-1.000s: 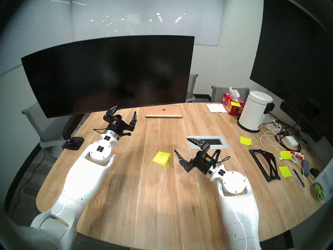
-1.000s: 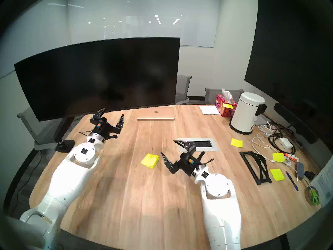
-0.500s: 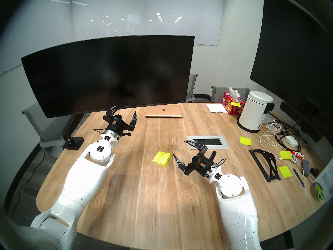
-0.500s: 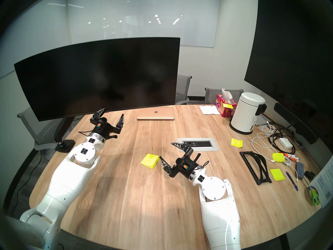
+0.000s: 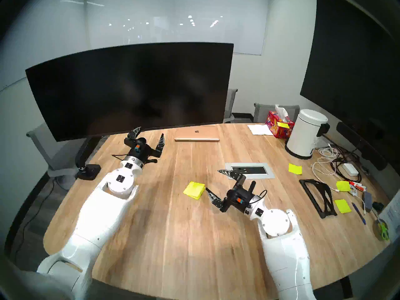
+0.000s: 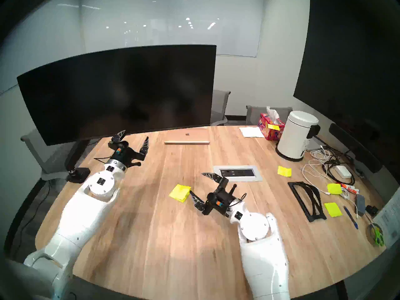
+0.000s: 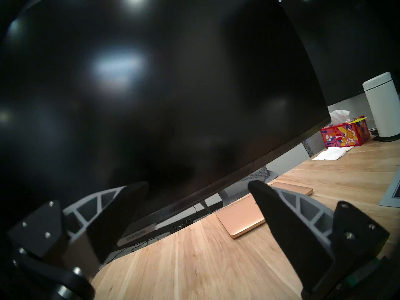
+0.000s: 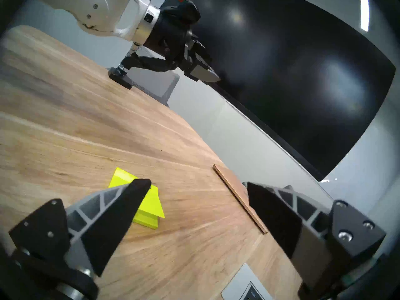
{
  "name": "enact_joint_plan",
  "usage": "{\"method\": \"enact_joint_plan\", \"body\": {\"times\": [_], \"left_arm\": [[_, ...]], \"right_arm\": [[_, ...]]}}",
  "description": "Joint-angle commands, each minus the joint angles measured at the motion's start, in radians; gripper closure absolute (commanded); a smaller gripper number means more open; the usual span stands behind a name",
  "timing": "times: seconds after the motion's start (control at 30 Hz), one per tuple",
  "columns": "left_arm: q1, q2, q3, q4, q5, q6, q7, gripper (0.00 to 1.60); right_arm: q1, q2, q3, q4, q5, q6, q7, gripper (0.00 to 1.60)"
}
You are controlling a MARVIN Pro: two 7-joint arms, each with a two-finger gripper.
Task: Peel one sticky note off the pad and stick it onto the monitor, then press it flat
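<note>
While the pad lies flat on the wooden table, top sheet slightly lifted, the right gripper hovers just beside it with its 2 fingers spread wide, holding nothing. Near the monitor's lower edge, the left gripper (also wide and empty) points toward the screen. No note is on the monitor.

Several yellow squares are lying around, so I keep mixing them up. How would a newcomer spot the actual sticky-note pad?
Start at the wooden table before the curved monitor. The pad lies mid-table, beside the open right gripper. Unlike the single sheets at the cluttered right, it is a thick stack.
</note>
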Motion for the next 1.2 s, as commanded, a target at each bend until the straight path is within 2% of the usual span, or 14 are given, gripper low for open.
{"method": "enact_joint_plan", "body": {"times": [0.0,0.4,1.17], "left_arm": [[-0.009,-0.003,0.000,-0.012,0.000,-0.002,0.000,0.00],[-0.009,-0.003,0.000,-0.013,0.000,-0.001,0.000,0.00],[-0.009,-0.003,0.000,-0.013,0.000,-0.001,0.000,0.00]], "right_arm": [[0.051,0.014,0.001,-0.056,0.017,0.030,0.044,0.00],[0.079,0.046,-0.014,-0.066,0.002,0.057,0.127,0.00],[0.095,0.057,-0.047,-0.066,-0.050,0.024,0.144,0.00]]}}
